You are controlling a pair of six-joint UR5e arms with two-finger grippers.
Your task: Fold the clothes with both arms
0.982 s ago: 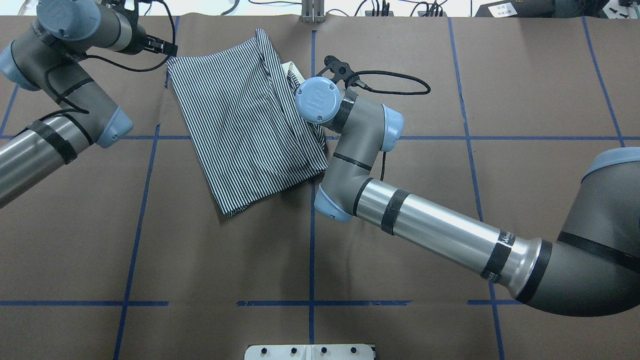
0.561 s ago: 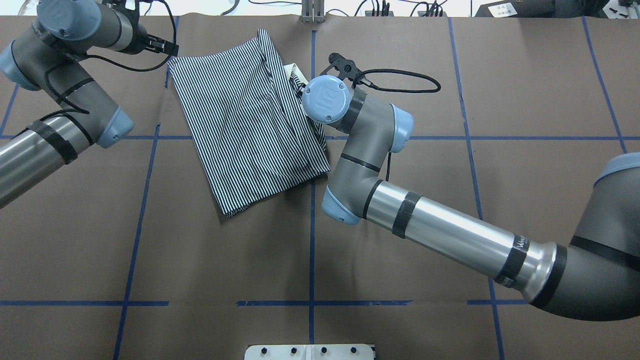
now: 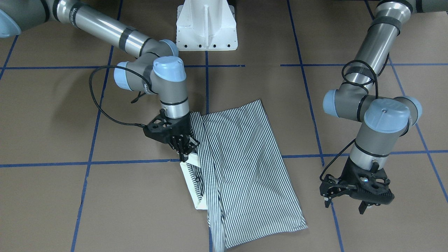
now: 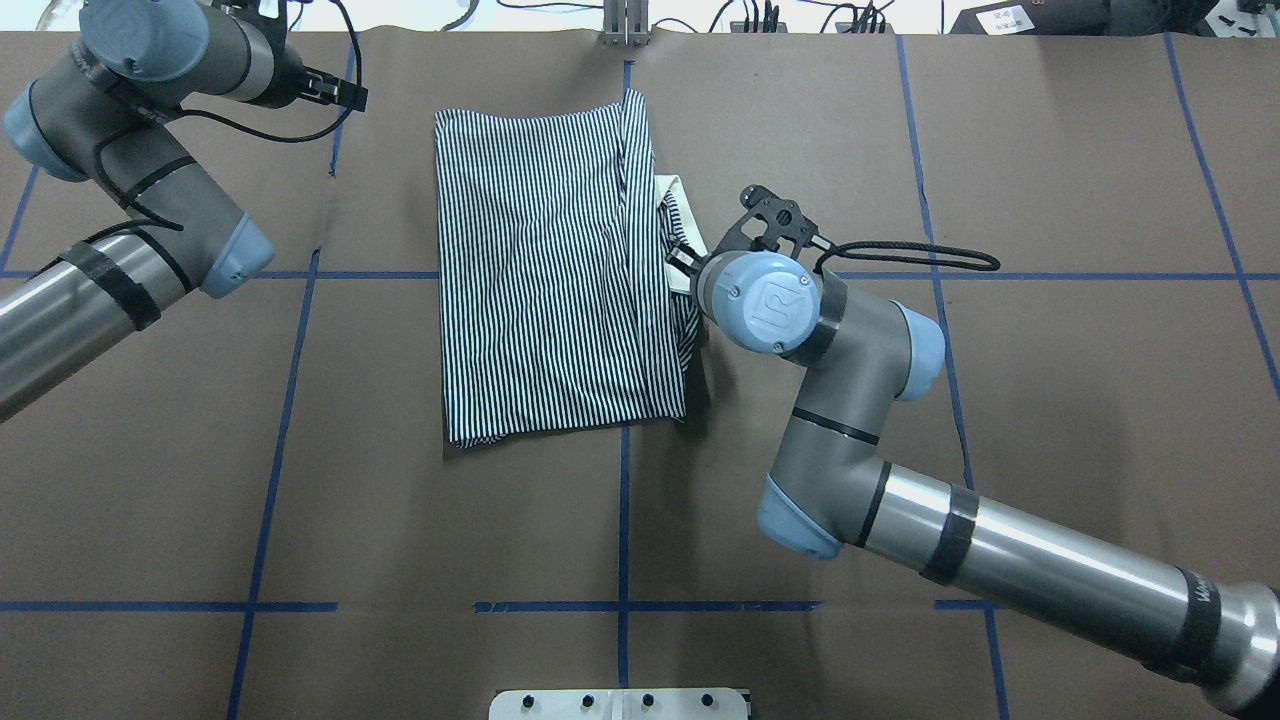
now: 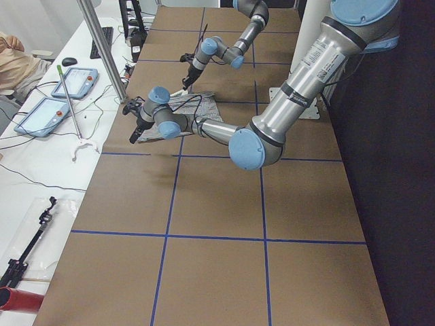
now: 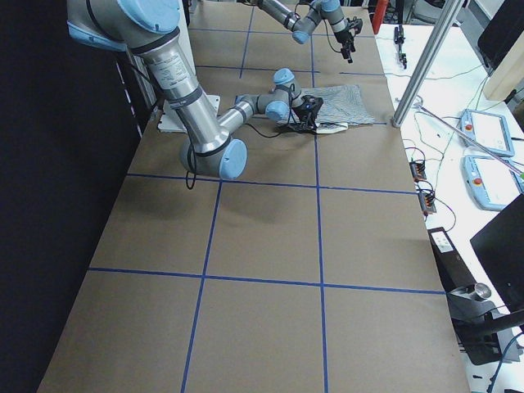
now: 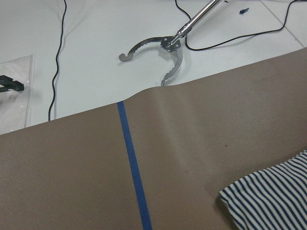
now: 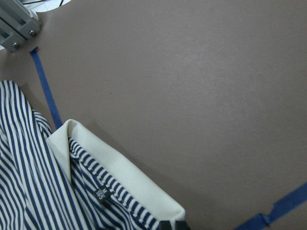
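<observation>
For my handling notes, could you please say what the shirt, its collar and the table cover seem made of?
The shirt looks like matte knit or woven cloth: it wrinkles and lies limp. The collar seems thicker cream fabric, holding a crisp fold. The table cover is probably matte brown paper, given its rippled edge.

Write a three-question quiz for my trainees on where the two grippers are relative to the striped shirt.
1. True or false: the left gripper touches the polo shirt.
2. The right gripper grips the shirt at its: A) bottom hem, B) cream collar, C) chest patch.
3. Fill in: the tape lines on the table are ____.
Key: 1 false; 2 B; 3 blue.
</observation>
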